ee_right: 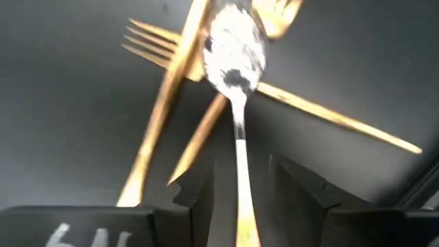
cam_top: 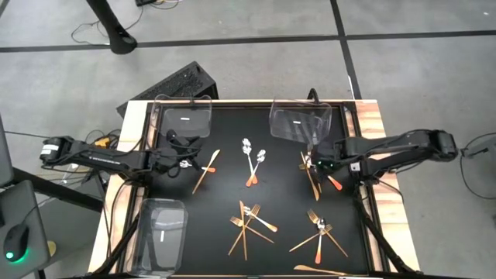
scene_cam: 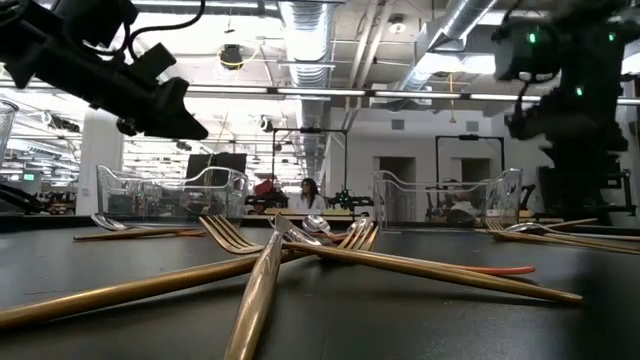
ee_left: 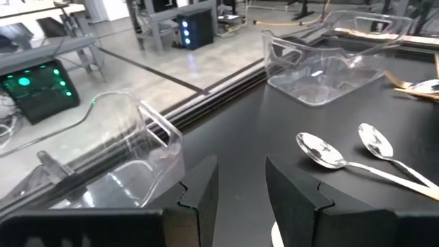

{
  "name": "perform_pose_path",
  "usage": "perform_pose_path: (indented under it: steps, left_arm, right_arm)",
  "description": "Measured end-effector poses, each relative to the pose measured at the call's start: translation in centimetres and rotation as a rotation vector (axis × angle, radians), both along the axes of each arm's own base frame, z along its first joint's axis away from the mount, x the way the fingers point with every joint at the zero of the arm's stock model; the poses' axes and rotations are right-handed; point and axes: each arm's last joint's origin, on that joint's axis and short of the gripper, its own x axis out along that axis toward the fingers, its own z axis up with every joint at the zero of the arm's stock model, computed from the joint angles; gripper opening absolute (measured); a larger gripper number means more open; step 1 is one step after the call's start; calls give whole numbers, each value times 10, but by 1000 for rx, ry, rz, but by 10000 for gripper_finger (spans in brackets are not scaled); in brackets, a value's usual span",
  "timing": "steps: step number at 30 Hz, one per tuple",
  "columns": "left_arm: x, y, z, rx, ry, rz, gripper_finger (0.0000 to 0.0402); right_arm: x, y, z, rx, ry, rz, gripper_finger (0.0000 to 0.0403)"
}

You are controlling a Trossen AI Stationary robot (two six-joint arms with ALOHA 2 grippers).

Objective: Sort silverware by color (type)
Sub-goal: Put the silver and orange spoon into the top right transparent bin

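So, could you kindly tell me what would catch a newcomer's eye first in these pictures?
Probably the gold forks and orange-handled spoons strewn in small crossed heaps over the black mat. Next, the right end effector with a silver-bowled spoon lying between its fingers, over crossed gold utensils near the mat's right edge. Three clear trays sit at the mat's corners.

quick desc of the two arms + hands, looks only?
Both arms are dark, slim and jointed. The left arm has a white band near its outer end and cabling at the wrist. The right arm shows a small green light near its wrist. The left hand and the right hand each have two flat, blocky black fingers.
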Motion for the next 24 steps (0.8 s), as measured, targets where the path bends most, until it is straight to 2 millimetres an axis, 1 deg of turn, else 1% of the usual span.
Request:
perform_pose_path:
  steps: [2, 5, 7, 17, 24]
  left_arm:
    - [0, 0, -1, 2, 9, 5, 108]
    - [1, 0, -3, -1, 20, 4, 108]
    - [1, 0, -3, -1, 21, 4, 108]
    - [1, 0, -3, 0, 19, 8, 108]
    - [1, 0, -4, -3, 23, 5, 108]
  right_arm:
    - [-1, 0, -10, -4, 30, 0, 150]
    - [0, -2, -22, -9, 30, 11, 143]
    - [0, -4, -28, -8, 42, 9, 138]
    - [2, -5, -30, -9, 45, 35, 118]
    - [4, -6, -42, -6, 57, 50, 85]
